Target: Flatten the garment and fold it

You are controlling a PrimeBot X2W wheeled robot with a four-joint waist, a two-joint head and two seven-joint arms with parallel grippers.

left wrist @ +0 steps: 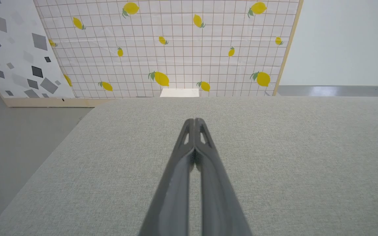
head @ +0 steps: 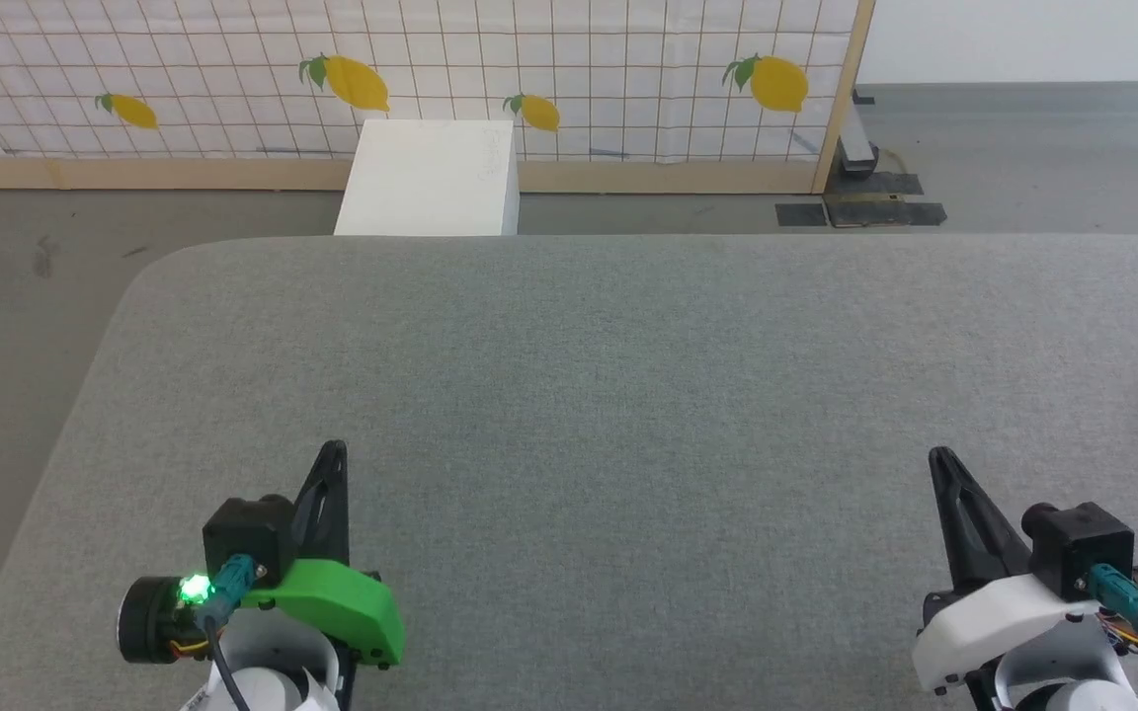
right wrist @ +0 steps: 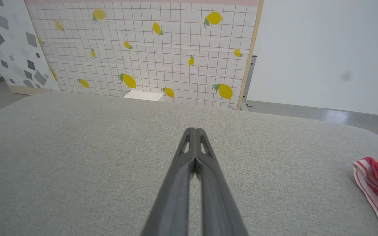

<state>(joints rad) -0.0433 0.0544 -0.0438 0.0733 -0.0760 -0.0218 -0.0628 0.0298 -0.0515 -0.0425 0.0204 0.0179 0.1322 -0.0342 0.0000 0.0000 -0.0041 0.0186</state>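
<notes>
One garment (right wrist: 374,178) lies rumpled on the table (head: 569,395), far right.

The right tool (right wrist: 194,130), fingers pressed together and empty, hangs over the grey counter (right wrist: 77,154). The garment (right wrist: 376,183) lies bunched well to its right.

A robot test lab: grey padded table (head: 628,395) before a lemon-print backdrop panel (head: 431,59) on bare floor.
</notes>
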